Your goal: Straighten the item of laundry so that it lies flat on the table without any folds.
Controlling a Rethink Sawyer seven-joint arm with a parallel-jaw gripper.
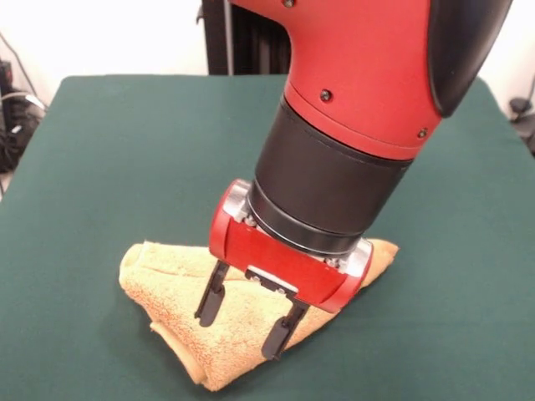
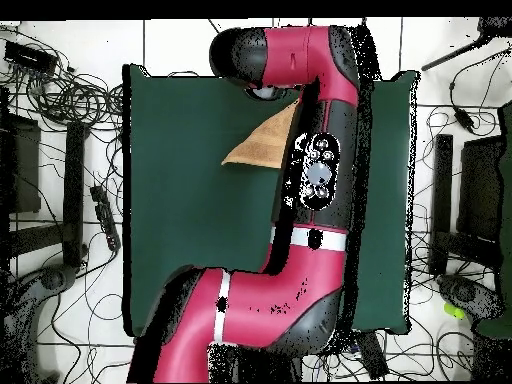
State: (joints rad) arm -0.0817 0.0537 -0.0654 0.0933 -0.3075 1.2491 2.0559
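One towel (image 1: 180, 288), one table (image 1: 109, 159), one arm (image 1: 368, 75) and one gripper (image 1: 248, 320) make up the scene. The towel is orange-yellow terry cloth, lying in a rough triangle at the near side of the green table in the front view, with a rolled fold along its upper left edge and a doubled-over layer running down to a point close to the table's near edge; another corner pokes out to the right of the gripper's red body. The gripper hangs tilted over the towel's middle with its two black fingers (image 1: 211, 294) spread moderately apart, a clear gap of cloth showing between them. Both tips show against the towel, though whether they touch the pile or press in cannot be told; no cloth is pinched between them. From overhead, the arm (image 2: 318, 170) covers most of the towel (image 2: 265, 145), leaving only a tan wedge showing to its left, on the half of the table (image 2: 190, 200) farthest from the robot's base; the gripper itself is hidden there
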